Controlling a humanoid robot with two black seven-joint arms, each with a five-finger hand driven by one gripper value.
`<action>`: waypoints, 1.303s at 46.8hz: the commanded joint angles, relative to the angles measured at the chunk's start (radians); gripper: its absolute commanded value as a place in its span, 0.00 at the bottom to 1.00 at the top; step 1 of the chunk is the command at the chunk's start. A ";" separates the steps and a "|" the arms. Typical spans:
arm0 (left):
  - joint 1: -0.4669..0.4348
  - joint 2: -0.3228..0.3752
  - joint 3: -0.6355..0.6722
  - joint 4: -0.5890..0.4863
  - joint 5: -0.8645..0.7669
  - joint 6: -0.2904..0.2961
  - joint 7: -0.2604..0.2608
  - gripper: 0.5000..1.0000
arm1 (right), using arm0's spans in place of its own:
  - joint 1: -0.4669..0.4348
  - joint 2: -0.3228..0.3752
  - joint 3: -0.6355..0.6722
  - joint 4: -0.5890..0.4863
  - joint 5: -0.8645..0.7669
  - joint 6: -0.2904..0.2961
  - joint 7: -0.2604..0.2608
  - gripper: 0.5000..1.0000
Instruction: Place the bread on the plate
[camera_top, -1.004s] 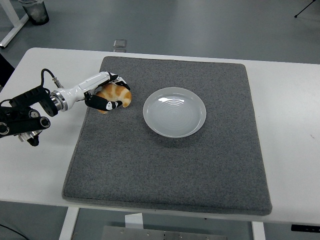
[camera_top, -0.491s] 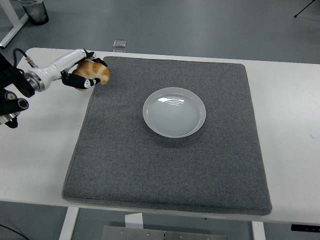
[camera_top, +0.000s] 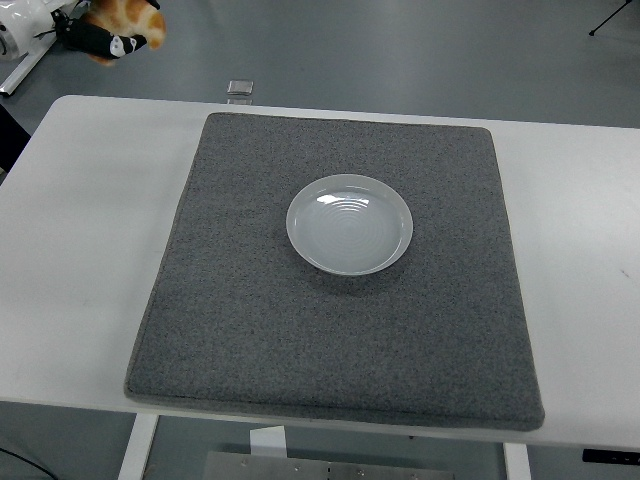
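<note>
The white plate sits empty on the grey mat, a little above the mat's middle. My left hand is at the picture's top left corner, high above the table and far from the plate. Its fingers are curled around the orange-brown bread, which is partly cut off by the top edge. The right arm is out of view.
The mat lies on the white table. A small grey object lies on the floor beyond the table's far edge. A white table leg shows at the top left.
My left hand has lifted the bread off the mat's left side and carried it up and to the far left, to the picture's top corner. The plate has not moved.
</note>
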 joint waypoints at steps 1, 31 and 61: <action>-0.010 -0.071 0.002 0.003 0.005 0.002 0.006 0.00 | 0.000 0.000 0.000 0.000 0.000 0.000 0.000 0.90; 0.004 -0.514 0.100 -0.038 0.150 0.244 0.035 0.00 | 0.000 0.000 0.000 0.000 0.000 0.000 0.000 0.90; 0.274 -0.623 0.097 0.103 0.204 0.332 0.015 0.00 | 0.000 0.000 0.000 -0.003 -0.002 0.000 0.000 0.90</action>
